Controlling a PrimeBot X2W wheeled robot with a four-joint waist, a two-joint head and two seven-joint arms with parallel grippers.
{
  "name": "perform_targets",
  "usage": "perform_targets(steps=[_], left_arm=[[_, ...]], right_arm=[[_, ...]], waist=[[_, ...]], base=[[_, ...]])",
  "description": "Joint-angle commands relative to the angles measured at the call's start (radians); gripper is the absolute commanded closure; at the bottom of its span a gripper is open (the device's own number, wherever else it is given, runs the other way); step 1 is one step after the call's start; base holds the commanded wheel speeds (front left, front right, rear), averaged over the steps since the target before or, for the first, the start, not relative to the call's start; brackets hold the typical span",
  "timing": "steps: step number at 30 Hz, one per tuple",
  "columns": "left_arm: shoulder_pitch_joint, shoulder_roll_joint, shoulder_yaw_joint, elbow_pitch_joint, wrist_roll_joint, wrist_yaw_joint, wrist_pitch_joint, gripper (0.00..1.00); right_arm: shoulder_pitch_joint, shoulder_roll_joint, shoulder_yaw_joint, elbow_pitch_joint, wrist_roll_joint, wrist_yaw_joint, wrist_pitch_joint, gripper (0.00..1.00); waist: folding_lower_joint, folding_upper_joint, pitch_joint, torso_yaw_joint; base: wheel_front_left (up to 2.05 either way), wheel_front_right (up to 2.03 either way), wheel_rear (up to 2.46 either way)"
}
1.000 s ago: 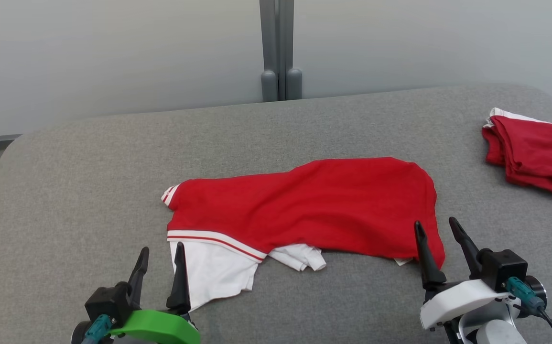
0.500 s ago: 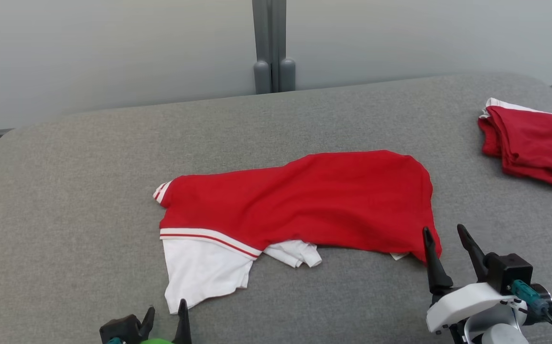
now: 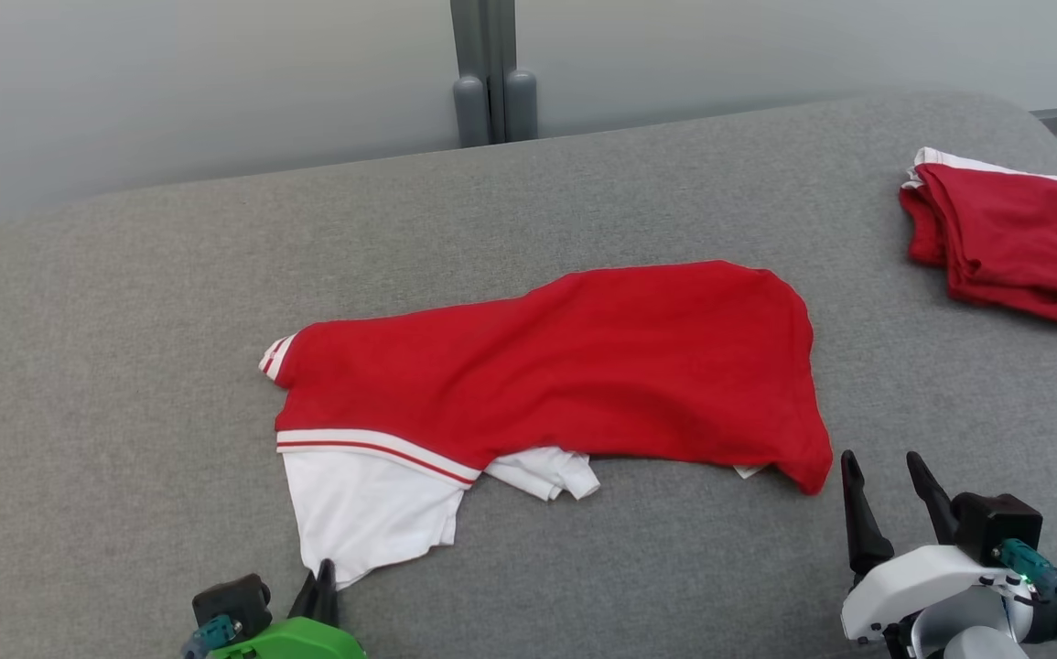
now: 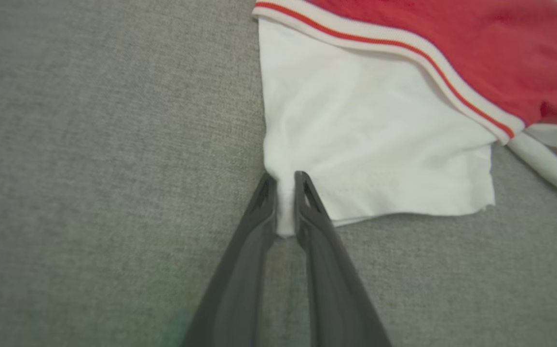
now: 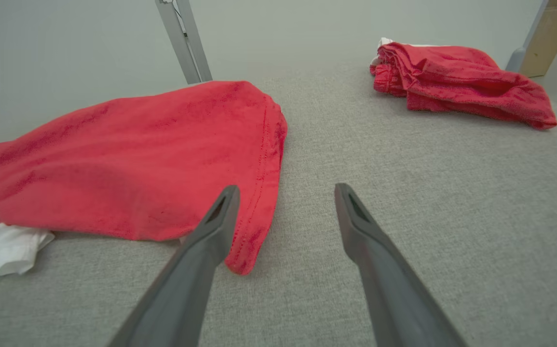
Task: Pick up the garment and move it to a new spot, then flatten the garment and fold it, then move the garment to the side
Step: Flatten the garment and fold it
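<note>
We see the garment mid-way across the bench, red over white, much of the white tucked under. The left gripper pinches its white near-left corner, body cut off by the head view's bottom edge. The right gripper gapes beside the red hem; contact unclear. A second red pile sits at the far-right corner.

Matt cloth on coarse woven cloth, with dark plastic.
The garment is matt, slightly fuzzy cloth, red with a smoother white panel; the grey worktop wears a coarse woven covering. The left tool and right tool have dark, matt, smooth plastic fingers.
</note>
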Motion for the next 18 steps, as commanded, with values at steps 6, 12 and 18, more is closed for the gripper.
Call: perform_targets(steps=[6,12,18], left_arm=[[-0.033,-0.001,-0.023,0.024,-0.008,-0.006,-0.024,1.00],[-0.049,0.000,-0.030,0.023,-0.008,-0.010,-0.042,1.00],[-0.052,0.000,-0.028,0.017,-0.010,-0.006,-0.054,1.00]], right_arm=[[-0.053,-0.002,-0.003,0.105,0.052,-0.001,0.011,0.00],[-0.095,-0.003,0.032,0.218,0.088,-0.002,0.014,0.00],[-0.135,-0.003,0.061,0.314,0.109,-0.002,0.010,0.00]], waist=[[0.0000,0.0000,0.012,0.025],[0.0000,0.0000,0.019,0.051],[0.0000,0.0000,0.023,0.063]], base=[[0.00,0.00,0.00],[0.00,0.00,0.00],[0.00,0.00,0.00]])
